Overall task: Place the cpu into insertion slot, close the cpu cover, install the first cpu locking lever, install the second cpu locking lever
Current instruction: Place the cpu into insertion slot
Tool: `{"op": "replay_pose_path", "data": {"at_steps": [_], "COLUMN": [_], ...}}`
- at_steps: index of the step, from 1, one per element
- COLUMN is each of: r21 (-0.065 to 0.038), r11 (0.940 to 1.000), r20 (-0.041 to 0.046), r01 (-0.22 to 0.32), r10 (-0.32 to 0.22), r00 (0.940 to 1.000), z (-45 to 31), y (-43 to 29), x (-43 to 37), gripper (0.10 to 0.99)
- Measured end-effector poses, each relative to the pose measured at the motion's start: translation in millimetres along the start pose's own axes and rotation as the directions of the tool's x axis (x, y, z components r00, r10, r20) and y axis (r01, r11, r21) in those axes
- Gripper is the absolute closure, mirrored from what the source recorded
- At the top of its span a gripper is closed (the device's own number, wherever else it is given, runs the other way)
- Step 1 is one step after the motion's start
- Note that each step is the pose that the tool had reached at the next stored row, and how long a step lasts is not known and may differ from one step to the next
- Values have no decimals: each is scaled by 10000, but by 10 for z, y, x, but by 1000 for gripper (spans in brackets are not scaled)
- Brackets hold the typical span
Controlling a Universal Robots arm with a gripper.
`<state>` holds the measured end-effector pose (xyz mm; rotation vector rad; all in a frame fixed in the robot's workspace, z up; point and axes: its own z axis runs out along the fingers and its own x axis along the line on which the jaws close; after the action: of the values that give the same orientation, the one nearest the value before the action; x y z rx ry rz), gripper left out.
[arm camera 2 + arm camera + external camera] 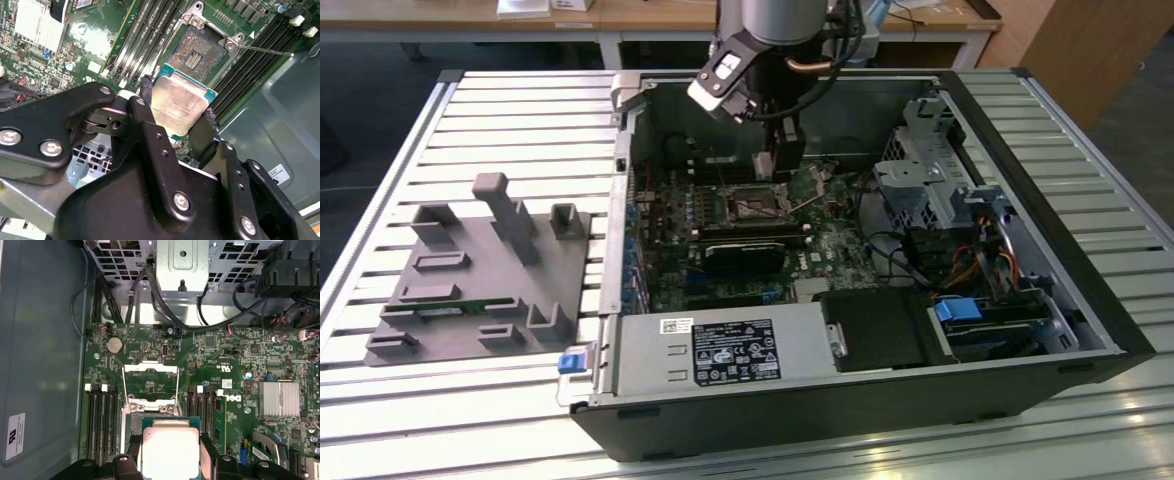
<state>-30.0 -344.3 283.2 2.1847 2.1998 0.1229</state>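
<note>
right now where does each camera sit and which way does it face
exterior view: off the arm, high, looking down into the open case; the arm shows.
first wrist view: on the wrist, facing the board; fingers hold the cpu.
second wrist view: also wrist-mounted, slanting across the fingers toward the insertion slot.
Both wrist views share the cpu and fingers.
</note>
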Motion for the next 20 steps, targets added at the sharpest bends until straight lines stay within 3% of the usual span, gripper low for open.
{"op": "replay_pose_path", "data": {"at_steps": [14,20], "r21": [4,3], "r11": [10000,10000], "r20": [0,1], "r01": [47,49], "r10": [-47,-49], "r00": [10000,10000], "z": [226,255], "y": [-65,-67], "x": [52,52], "gripper": [545,545]}}
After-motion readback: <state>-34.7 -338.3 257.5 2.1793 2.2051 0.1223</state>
